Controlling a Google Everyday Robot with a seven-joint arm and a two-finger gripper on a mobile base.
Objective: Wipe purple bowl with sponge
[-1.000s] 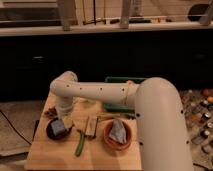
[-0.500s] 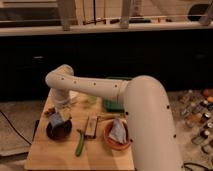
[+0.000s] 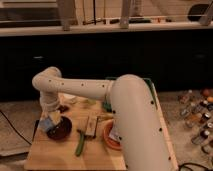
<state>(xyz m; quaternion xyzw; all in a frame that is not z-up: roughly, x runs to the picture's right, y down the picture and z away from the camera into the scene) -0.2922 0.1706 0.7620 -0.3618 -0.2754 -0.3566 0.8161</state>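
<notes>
Gripper [image 3: 50, 119]: at the end of the smooth white tubular arm [image 3: 85, 90], pointing down at the left end of the wooden table [image 3: 50, 157]. It is clamped on the sponge [image 3: 47, 125], a small pale bluish block with soft, squared edges.

Purple bowl [image 3: 62, 131]: round, dark and shallow with a glossy inside. It sits directly under and just right of the gripper. The sponge is at the bowl's left rim; I cannot tell whether it touches. No other contents are discernible in the bowl.

Right of the gripper:
- A flat brown rectangular block [image 3: 91, 125] lies on the table, near the purple bowl but apart from it.
- A long, narrow green stalk [image 3: 80, 144] lies below that block, slightly curved.
- Further right is an orange bowl [image 3: 109, 141], round with a matte rim, partly hidden by the arm's thick near segment. It holds a pale crumpled packet [image 3: 115, 134].

Far right of the gripper, off the table, is a cluster of small bottles [image 3: 200, 112] with dark and orange caps.

The table surface is light wood, matte, with straight edges.
</notes>
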